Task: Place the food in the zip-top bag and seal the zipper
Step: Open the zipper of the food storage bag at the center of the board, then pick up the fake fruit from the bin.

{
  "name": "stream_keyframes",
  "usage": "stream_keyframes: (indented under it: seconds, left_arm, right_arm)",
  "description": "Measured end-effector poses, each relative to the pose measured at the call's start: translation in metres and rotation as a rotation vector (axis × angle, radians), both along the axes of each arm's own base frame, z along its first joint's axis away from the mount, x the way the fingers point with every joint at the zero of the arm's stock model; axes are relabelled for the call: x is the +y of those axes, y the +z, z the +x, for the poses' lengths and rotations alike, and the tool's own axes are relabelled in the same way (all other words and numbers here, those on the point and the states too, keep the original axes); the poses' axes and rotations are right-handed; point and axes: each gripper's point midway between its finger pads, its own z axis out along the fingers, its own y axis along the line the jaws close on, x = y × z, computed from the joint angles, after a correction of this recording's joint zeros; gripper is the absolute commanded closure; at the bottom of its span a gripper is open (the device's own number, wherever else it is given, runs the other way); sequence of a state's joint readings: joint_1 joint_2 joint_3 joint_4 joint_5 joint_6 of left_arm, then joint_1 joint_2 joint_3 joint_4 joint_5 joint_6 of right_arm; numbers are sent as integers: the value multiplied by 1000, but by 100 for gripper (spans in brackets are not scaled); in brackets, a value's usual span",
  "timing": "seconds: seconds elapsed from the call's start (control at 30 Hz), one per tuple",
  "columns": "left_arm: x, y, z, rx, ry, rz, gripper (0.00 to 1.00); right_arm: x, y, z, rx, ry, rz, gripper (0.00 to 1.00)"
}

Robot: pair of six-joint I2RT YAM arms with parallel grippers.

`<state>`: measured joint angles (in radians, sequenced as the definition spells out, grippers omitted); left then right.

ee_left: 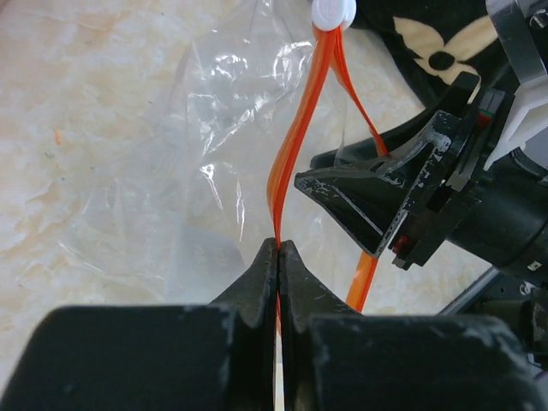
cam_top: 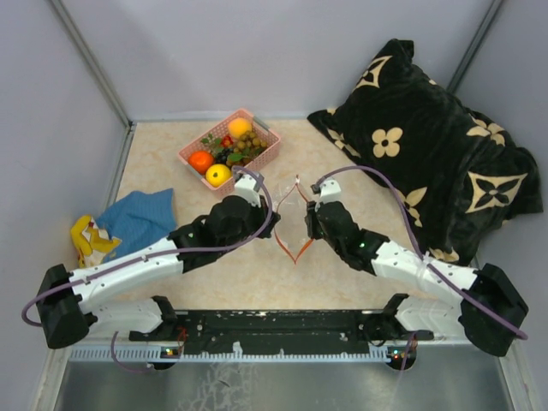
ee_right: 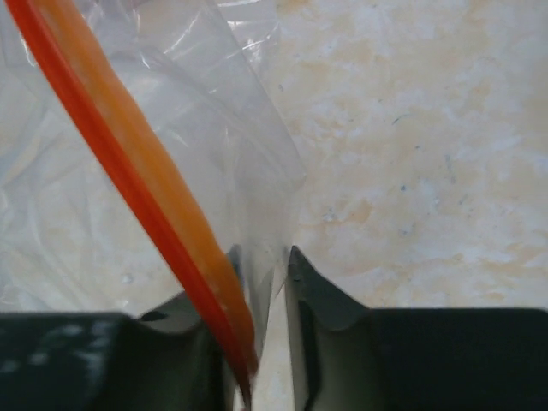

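At the middle of the worktop (cam_top: 257, 282), the bag (cam_top: 295, 214) hangs between the two arms with its mouth spread into a diamond. The left tool (ee_left: 279, 248) is clamped tight on one lip of the zipper (ee_left: 295, 137), its jaws pressed together on the orange strip. The other lip and some film run between the jaws of the right tool (ee_right: 261, 257). A narrow gap shows there, with the strip lying against one jaw, so I cannot tell whether it is truly pinched. The white slider (ee_left: 334, 12) sits at the far end of the strips, so the zipper is unsealed. The bag looks empty: only clear, crinkled film shows in both wrist views. All the food (cam_top: 229, 145) lies in the pink basket (cam_top: 253, 164), just beyond the bag. By my reading the task is barely begun. The mouth is open, but no piece has been loaded, and filling and sealing are both left to do. The worktop is pale, marbled and smooth, enclosed by plain grey walls (cam_top: 257, 51). A black flowered pillow (cam_top: 428, 145) lies at the right, and a blue cloth (cam_top: 137, 218) at the left.
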<state>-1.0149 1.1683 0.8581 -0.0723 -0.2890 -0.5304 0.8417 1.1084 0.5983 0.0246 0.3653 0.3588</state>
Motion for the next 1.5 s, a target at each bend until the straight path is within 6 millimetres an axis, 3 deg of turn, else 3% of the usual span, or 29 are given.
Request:
stream_keyframes:
  seconds: [0.2, 0.37, 0.53, 0.7, 0.83, 0.93, 1.17, 1.33, 1.5]
  left_arm:
    - [10, 12, 17, -44, 75, 38, 100]
    - [17, 19, 40, -73, 153, 93, 100]
    - [29, 9, 71, -22, 224, 156, 100]
    - [32, -5, 86, 50, 211, 169, 100]
    - [23, -12, 93, 106, 160, 154, 89]
    - [15, -16, 97, 142, 118, 136, 73]
    - [8, 3, 104, 156, 62, 59, 47]
    - [23, 11, 119, 173, 75, 9, 32]
    - [44, 14, 133, 180, 118, -13, 23]
  right_arm:
    - [-9, 10, 15, -25, -37, -135, 100]
    - [-18, 22, 27, -40, -55, -231, 100]
    - [-37, 25, 41, 16, -102, -286, 100]
    - [-41, 31, 44, 72, -96, -312, 100]
    - [-37, 31, 47, 118, -79, -336, 100]
    - [-39, 30, 49, 152, -82, -366, 100]
    - [-42, 45, 61, 152, -94, -448, 100]
    - [-49, 57, 71, 131, -114, -528, 100]
    - [-57, 58, 75, 133, -126, -588, 100]
